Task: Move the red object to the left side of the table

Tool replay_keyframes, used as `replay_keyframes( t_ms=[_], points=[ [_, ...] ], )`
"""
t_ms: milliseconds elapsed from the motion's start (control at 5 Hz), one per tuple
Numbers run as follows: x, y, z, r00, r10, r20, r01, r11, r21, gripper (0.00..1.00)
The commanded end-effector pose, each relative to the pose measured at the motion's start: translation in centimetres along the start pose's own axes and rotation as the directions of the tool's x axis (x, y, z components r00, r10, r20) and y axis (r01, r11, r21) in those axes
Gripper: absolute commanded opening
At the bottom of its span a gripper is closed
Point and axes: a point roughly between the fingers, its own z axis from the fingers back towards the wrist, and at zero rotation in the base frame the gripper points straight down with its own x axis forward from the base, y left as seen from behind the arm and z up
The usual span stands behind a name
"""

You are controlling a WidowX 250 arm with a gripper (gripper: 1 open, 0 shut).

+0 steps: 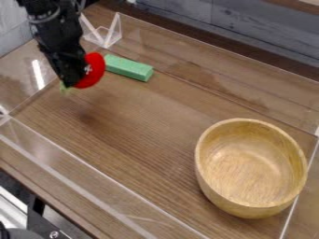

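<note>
One red object (88, 70) hung clamped in my gripper's (73, 75) fingers above the tabletop's (137, 131) left side, near the green block (127, 67). I judged the carry mostly done; lowering and release remained.
</note>
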Motion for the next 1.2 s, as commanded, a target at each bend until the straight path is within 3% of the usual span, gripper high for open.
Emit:
replay_keyframes(
  t_ms=[0, 400, 1000],
  points=[
    [0.0, 1.6, -1.1, 1.000, -0.003, 0.000, 0.003, 0.999, 0.046, 0.00],
    [-0.3, 2.4, -3.6, 0.999, 0.000, -0.037, 0.002, 0.999, 0.052, 0.00],
    [-0.6, 2.5, -4.9, 0.997, 0.006, -0.083, -0.003, 0.999, 0.039, 0.00]
  ],
)
